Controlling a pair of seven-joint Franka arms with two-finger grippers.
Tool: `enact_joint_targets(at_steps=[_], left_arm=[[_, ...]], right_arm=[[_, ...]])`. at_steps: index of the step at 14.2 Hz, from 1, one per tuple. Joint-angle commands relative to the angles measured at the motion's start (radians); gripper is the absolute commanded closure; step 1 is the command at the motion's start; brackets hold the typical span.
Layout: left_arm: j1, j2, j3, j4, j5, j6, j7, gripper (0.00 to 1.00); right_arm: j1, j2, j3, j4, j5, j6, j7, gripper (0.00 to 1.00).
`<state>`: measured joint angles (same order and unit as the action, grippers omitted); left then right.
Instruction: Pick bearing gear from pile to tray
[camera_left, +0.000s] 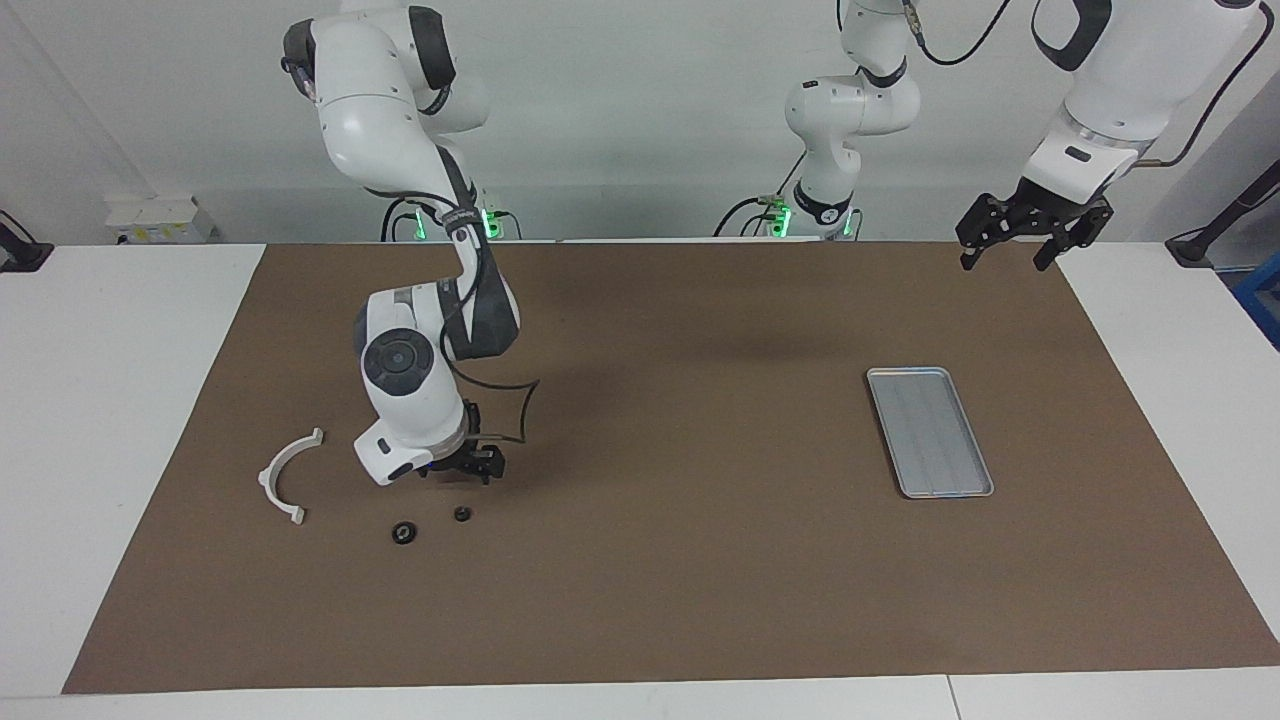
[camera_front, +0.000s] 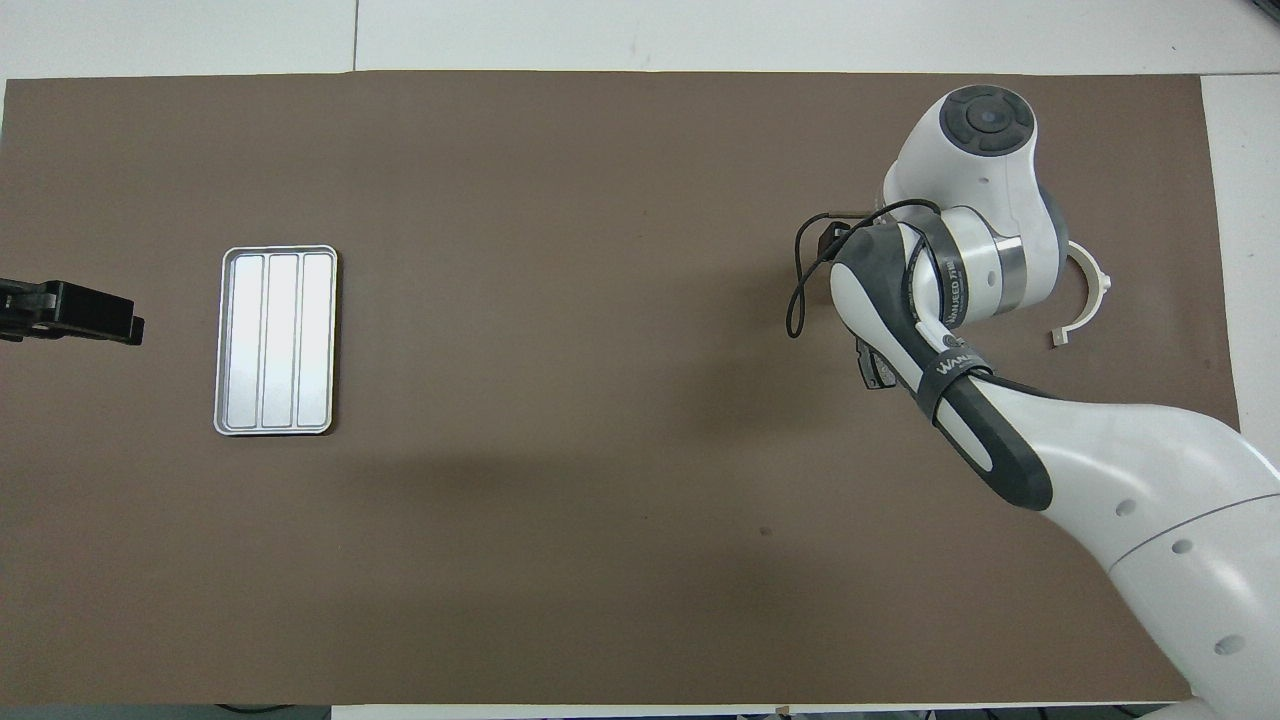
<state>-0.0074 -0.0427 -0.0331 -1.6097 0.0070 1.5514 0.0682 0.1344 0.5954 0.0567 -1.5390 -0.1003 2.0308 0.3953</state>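
Now the right gripper (camera_left: 470, 467), fingers apart, hangs low over the pile's black round pieces (camera_left: 404, 533) to pick one, while the left gripper (camera_left: 1030, 232), also spread, waits high over the surface's edge by the tray (camera_left: 929, 431).

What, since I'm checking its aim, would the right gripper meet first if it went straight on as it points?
The right gripper points steeply down, low over the brown mat. It would probably meet the smaller black round piece, or bare mat right beside it; depth is unclear.
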Motion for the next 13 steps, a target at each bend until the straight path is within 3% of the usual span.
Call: enact_joint_targets(at_steps=[1, 13], left_arm=[[-0.005, -0.014, 0.004, -0.015, 0.004, 0.004, 0.013, 0.00], [-0.005, -0.014, 0.004, -0.015, 0.004, 0.004, 0.013, 0.00]], right_arm=[[0.001, 0.055, 0.005, 0.075, -0.045, -0.020, 0.053, 0.05], [-0.004, 0.096, 0.006, 0.109, -0.070, 0.118, 0.099, 0.07]])
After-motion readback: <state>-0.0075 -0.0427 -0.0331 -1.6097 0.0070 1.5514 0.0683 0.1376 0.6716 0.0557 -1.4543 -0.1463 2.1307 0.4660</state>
